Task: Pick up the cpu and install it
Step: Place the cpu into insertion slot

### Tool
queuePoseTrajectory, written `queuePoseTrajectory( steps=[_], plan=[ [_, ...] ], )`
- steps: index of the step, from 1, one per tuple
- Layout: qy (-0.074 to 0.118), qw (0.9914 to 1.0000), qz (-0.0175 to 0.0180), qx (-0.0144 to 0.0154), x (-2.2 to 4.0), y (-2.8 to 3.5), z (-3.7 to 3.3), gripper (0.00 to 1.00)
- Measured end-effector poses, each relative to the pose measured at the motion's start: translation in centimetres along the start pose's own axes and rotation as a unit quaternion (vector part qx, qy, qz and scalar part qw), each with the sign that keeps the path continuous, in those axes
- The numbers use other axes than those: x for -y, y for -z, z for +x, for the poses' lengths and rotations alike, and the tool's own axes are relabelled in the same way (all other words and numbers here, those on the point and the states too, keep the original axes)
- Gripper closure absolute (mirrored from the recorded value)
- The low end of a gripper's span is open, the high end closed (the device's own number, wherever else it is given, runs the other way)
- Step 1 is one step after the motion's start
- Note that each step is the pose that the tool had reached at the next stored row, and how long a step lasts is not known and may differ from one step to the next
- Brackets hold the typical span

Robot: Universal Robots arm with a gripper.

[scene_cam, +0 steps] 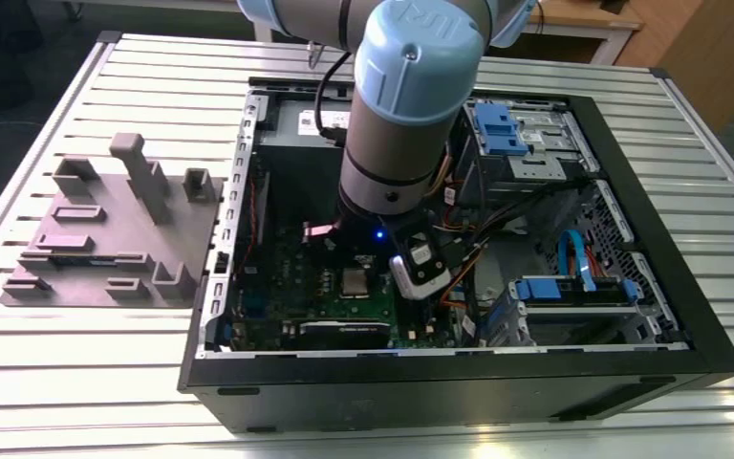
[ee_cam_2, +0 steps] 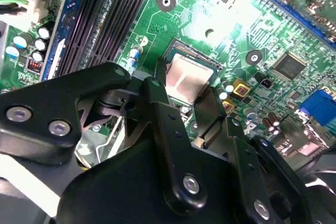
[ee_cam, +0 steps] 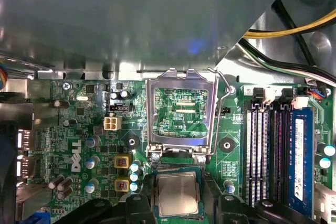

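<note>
Hand (ee_cam_2: 185,88) down low, cpu (ee_cam_2: 188,78) between its fingertips, flat in socket (ee_cam_2: 190,52)

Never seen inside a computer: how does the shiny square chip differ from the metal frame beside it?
The cpu is a solid silver-grey plate; the metal frame is an open window with green board showing through. The cpu lies flat; the frame is swung open. The frame looks larger than the cpu. Both are squarish shiny metal.
</note>
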State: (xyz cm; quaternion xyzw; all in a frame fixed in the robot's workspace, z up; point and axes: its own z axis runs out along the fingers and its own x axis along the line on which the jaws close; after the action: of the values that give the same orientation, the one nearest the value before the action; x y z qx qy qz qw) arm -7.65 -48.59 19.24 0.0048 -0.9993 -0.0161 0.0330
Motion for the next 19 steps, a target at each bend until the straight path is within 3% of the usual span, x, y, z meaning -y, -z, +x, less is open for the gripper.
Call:
queuePoseTrajectory(
  steps=[4,19],
  plan=[
    [0.0,1.0,0.0,-0.0003,0.1,-0.02,0.01,0.57],
    [-0.002,1.0,-0.001,0.0001,0.41,0.03,0.02,0.57]
  ],
)
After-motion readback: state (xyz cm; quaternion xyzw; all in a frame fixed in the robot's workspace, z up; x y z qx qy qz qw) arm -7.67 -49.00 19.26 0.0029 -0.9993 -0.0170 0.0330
